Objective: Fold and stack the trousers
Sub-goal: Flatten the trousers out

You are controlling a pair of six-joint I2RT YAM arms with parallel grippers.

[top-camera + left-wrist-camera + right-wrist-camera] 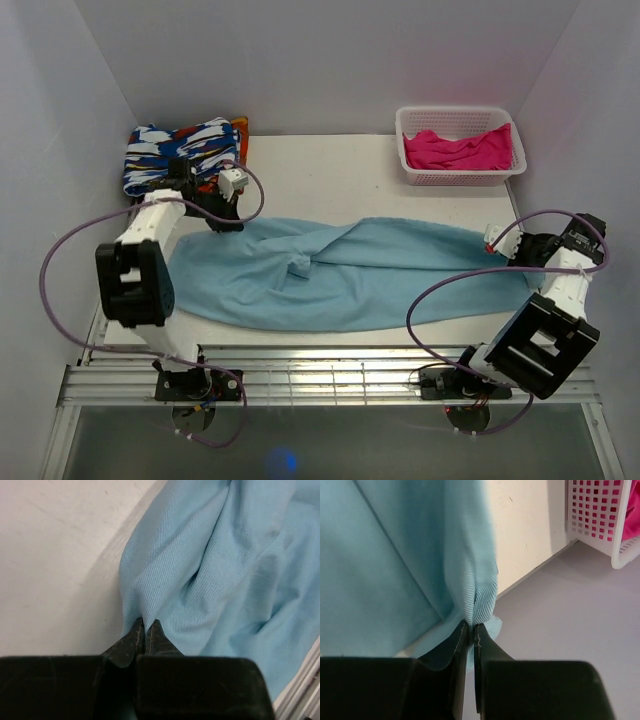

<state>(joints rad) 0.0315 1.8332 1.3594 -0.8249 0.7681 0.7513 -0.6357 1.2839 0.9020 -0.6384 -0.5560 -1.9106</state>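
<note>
Top external view: the trousers [340,275] lie spread lengthwise across the middle of the worktop [330,165], running from left to right. The cloth is plain light blue, soft and unpatterned. It lies mostly flat, with a diagonal twist and a bunched knot of folds near its centre. The near edge curves close to the worktop's front edge.

Left fingers [224,224] sit at the far-left corner of the trousers. The left wrist view shows the left fingers [137,632] pressed together, tips meeting on a ridge of the trousers [225,580], with bare worktop [50,555] beside it.

Right fingers [492,246] sit at the right end of the trousers. The right wrist view shows the right fingers [462,637] closed on a gathered, ribbed fold of the trousers [395,555], and the cloth hangs in a taut sheet from the pinch.

Surroundings: a patterned cloth [180,150] in blue, white and orange lies folded at the far-left corner, just behind the left arm's wrist and apart from the trousers. A white basket [460,178] stands at the far-right corner, well apart from the trousers, holding a pink garment [460,150]. The same basket [600,525] shows in the right wrist view. A purple cable [430,285] from the right arm loops across the near right part of the trousers in the top view.
</note>
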